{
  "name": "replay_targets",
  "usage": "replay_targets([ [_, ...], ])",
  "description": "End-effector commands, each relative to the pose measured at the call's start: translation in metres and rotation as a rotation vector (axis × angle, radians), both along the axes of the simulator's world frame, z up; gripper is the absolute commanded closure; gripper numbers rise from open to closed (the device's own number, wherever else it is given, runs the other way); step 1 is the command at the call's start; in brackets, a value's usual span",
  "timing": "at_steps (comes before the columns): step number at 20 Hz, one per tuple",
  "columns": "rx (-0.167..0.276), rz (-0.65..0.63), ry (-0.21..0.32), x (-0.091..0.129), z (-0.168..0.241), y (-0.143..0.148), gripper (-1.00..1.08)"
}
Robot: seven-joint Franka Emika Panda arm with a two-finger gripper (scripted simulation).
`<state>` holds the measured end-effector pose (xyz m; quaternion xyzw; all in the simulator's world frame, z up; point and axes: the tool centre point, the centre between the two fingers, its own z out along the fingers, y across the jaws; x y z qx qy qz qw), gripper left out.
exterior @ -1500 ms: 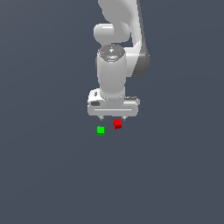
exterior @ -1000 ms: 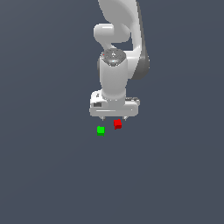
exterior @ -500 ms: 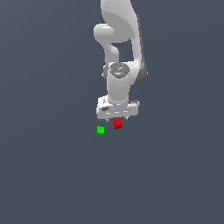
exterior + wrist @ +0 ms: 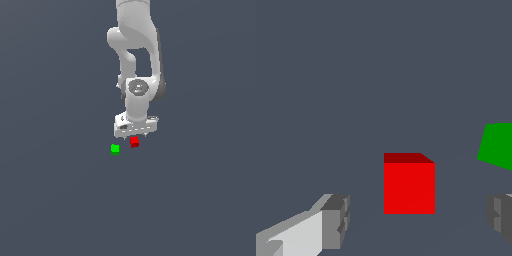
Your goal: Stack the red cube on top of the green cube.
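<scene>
My gripper (image 4: pixel 416 222) hangs with its jaws spread wide — the red cube (image 4: pixel 409 186) sits on the floor in the gap between my fingertips (image 4: pixel 336 221), touching neither. In the exterior view it lies at frame centre, just under my gripper (image 4: pixel 134 136), with the green cube (image 4: pixel 115 148) near on its left, apart — neither cube bears any writing.

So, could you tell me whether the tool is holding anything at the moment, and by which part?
Nothing is held. The tool is open, its fingers apart on either side of the red cube, not touching it.
</scene>
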<state>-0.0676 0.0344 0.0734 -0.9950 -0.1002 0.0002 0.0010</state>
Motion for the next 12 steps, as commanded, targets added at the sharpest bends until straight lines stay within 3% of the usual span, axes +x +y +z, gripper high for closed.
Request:
replay_targets([
  [1, -0.001, 0.006, -0.001, -0.001, -0.003, 0.000, -0.92],
  [12, -0.001, 0.004, 0.000, -0.002, -0.026, 0.000, -0.92],
])
